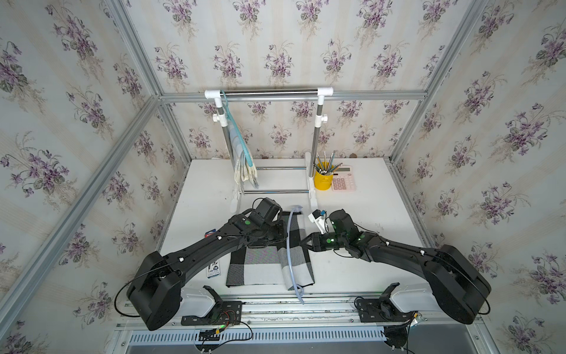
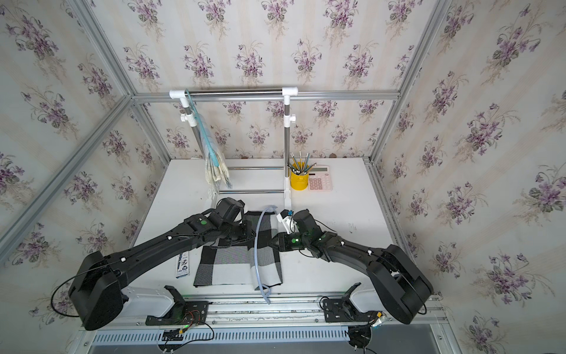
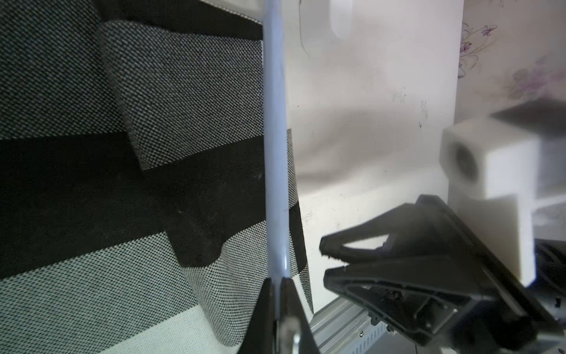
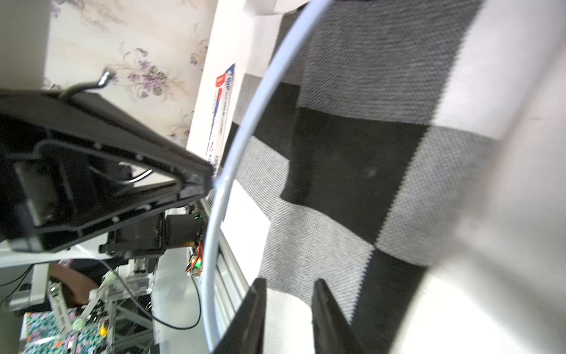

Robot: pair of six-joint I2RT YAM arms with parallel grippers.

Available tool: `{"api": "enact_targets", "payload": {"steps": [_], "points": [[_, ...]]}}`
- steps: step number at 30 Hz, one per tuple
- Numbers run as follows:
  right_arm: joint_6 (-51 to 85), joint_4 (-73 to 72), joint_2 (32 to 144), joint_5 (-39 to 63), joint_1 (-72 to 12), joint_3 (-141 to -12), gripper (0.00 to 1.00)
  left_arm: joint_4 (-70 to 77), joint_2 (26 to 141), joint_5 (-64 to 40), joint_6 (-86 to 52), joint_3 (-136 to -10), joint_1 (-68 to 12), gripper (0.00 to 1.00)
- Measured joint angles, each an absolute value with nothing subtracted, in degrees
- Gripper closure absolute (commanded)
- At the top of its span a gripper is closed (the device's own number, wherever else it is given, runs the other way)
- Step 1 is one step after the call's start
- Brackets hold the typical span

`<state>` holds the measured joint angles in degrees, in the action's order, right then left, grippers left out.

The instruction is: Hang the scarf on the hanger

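A black, grey and white checked scarf [image 1: 260, 266] [image 2: 226, 263] lies flat on the white table, with one end folded over. A pale blue hanger [image 1: 288, 245] [image 2: 255, 245] lies across that fold, its hook past the table's front edge. My left gripper [image 1: 283, 236] [image 3: 277, 280] is shut on the hanger's thin bar [image 3: 275, 153]. From the other side, my right gripper [image 1: 301, 242] [image 4: 289, 283] stands open at the scarf's right edge [image 4: 352, 168], its jaws apart and holding nothing. Both grippers' tips are close together, on either side of the hanger [image 4: 245, 122].
A white and chrome clothes rack [image 1: 269, 92] stands at the back, with a teal hanger and pale cloth [image 1: 243, 153] hung at its left end. A yellow pencil cup [image 1: 323, 180] and pink calculator [image 1: 343, 180] sit back right. A pen packet [image 1: 213, 269] lies left of the scarf.
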<state>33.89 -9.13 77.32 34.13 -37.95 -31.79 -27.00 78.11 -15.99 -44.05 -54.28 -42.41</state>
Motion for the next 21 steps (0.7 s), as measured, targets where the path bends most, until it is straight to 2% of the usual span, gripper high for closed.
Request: {"api": "enact_targets", "payload": {"steps": [4,8,13,15,18,21], "points": [[34.02,-8.84,72.99,35.79,-31.38,-28.99,0.38,-28.40,79.09,-18.28,-43.53,-56.99,-44.38,0.66],[36.38,-9.69,70.46,40.07,-25.74,-30.09,0.35,-28.49,80.55,-22.15,-43.20,-59.96,-46.54,0.56],[42.92,-14.52,69.12,45.71,-23.03,-30.30,0.29,-28.21,84.12,-25.43,-42.61,-64.16,-48.62,0.46],[46.28,-16.75,68.40,47.42,-22.24,-30.30,0.19,-28.29,84.93,-26.46,-42.04,-66.19,-49.36,0.45],[49.10,-18.72,67.66,48.69,-21.69,-30.87,0.17,-27.68,85.54,-28.25,-41.23,-68.12,-49.98,0.40],[51.03,-19.55,67.59,49.41,-21.63,-31.59,0.16,-26.70,85.86,-30.04,-40.66,-68.88,-50.26,0.40]]}}
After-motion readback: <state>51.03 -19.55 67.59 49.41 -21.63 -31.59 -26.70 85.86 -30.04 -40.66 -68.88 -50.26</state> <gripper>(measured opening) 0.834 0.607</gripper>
